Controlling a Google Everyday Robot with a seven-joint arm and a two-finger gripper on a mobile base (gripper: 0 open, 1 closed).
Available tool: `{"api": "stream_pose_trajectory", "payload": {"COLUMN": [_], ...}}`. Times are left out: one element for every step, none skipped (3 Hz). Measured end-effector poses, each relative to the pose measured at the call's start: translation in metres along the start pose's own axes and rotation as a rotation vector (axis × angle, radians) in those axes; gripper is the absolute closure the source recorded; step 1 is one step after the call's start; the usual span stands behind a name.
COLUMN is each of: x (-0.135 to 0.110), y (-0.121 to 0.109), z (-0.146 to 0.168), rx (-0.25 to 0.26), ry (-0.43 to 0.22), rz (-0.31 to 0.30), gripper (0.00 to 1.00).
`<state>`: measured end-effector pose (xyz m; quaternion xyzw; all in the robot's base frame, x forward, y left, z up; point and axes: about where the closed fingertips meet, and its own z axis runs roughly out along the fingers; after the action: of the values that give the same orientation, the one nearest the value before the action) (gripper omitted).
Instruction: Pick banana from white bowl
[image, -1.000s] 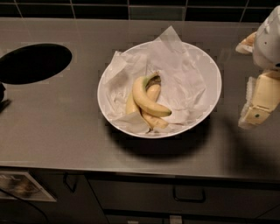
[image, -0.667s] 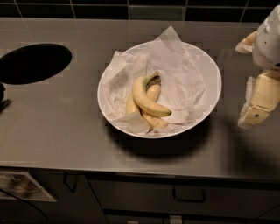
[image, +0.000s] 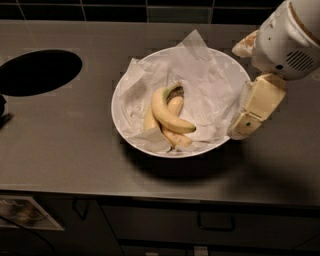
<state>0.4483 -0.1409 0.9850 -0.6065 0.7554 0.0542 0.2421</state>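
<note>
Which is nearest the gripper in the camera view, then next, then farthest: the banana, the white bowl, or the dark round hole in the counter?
The gripper hangs on the right side of the scene.
1. The white bowl: its right rim is beside the gripper.
2. The banana: in the bowl's middle, further left.
3. The dark round hole: at the counter's far left.

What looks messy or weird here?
The crumpled paper pokes up past the far rim of the white bowl. A round dark hole sits in the counter at left. The gripper hangs by the bowl's right edge, off the banana.
</note>
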Motion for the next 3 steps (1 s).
{"api": "stream_pose_trajectory", "payload": {"x": [-0.035,-0.035,-0.044], "y": [0.014,0.014,0.009], "z": [0.034,0.034,0.046], "rx": [-0.065,-0.065,-0.059], "ry": [-0.069,-0.069,-0.036], "rz": [0.030,0.030,0.058], "gripper": [0.00,0.00,0.00]}}
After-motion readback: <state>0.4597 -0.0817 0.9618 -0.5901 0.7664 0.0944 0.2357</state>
